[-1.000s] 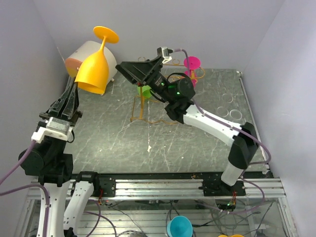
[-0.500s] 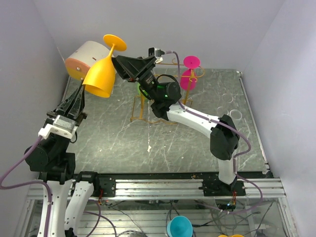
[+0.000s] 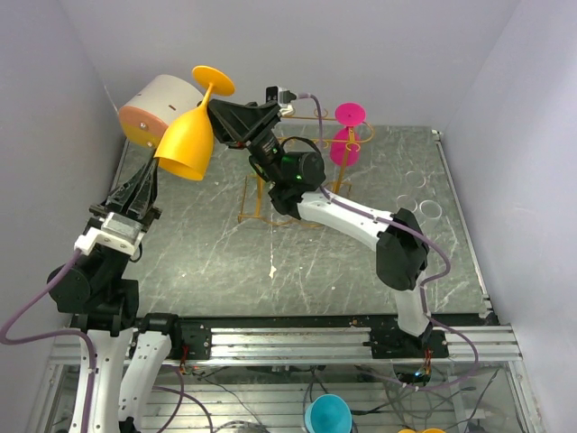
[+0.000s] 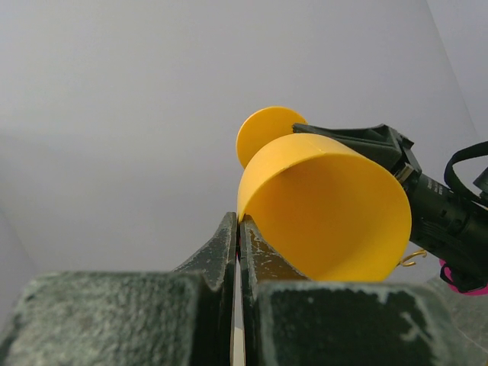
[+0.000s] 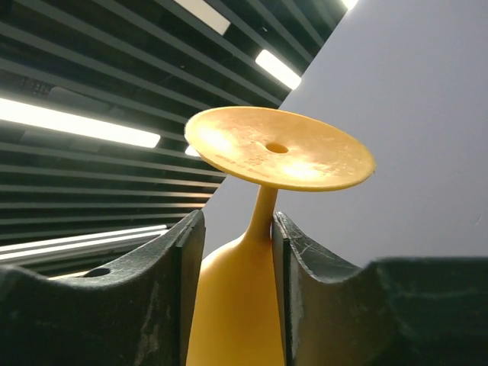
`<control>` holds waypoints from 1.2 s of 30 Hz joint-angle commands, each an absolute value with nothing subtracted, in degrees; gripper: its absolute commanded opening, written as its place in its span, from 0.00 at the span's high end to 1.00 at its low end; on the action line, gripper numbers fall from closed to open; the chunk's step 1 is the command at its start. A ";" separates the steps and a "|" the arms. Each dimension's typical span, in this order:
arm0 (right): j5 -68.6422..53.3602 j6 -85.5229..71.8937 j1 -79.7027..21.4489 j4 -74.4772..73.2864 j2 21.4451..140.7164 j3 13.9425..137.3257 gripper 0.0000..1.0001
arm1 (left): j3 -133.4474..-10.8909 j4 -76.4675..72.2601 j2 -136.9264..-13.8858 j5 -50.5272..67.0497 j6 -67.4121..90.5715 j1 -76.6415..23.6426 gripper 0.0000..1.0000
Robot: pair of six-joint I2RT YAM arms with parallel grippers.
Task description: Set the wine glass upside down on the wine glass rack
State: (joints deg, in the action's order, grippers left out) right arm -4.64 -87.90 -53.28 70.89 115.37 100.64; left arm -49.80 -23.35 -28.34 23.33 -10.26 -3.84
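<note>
Orange-yellow plastic wine glass (image 3: 185, 144) up in the air at the far left, already inverted and tilted: round foot uppermost, wide mouth facing down and to the near left. Smooth, one colour, slim stem flaring into a deep bowl, small dimple at the foot's centre. Pinched at the rim by the left gripper (image 3: 152, 171), clenched flat on the bowl wall, probably to offer the stem. Bracketed just under the foot by the right gripper (image 5: 238, 229), fingers (image 5: 164, 290) close against the bowl's shoulder; firm grasp or not, impossible to tell. Reads as a handover, for reaching the golden-yellow thin wire wine glass rack (image 3: 259, 189) standing well to the right at the far middle of the dark marbled table (image 3: 379, 271), a pink goblet (image 3: 343, 144) hung upside down on its right end.
</note>
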 commanded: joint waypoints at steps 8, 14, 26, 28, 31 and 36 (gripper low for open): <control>-5.80 -88.86 -54.28 72.69 117.72 103.97 0.68 | -49.09 -26.47 -28.53 24.09 -10.98 -3.43 0.93; -7.53 -90.90 -54.32 73.57 119.70 106.45 0.93 | -49.26 -25.98 -28.54 25.26 -10.89 -3.43 0.93; -6.66 -76.40 -54.74 59.75 109.94 103.34 1.00 | -58.44 -7.26 -31.80 24.08 -14.76 -3.47 0.85; -4.57 -69.81 -54.83 52.19 107.13 103.60 1.00 | -64.03 1.98 -34.76 23.37 -16.09 -3.43 0.82; -0.71 -60.73 -54.97 42.65 103.85 104.69 1.00 | -74.05 18.75 -40.30 22.27 -17.96 -3.43 0.69; 3.72 -49.65 -55.17 35.33 101.27 106.22 1.00 | -85.71 42.11 -46.86 24.30 -22.75 -3.45 0.55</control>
State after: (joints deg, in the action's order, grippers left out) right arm -0.47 -62.81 -54.83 44.05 103.77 104.03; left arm -78.98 17.23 -43.29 23.20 -17.65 -3.62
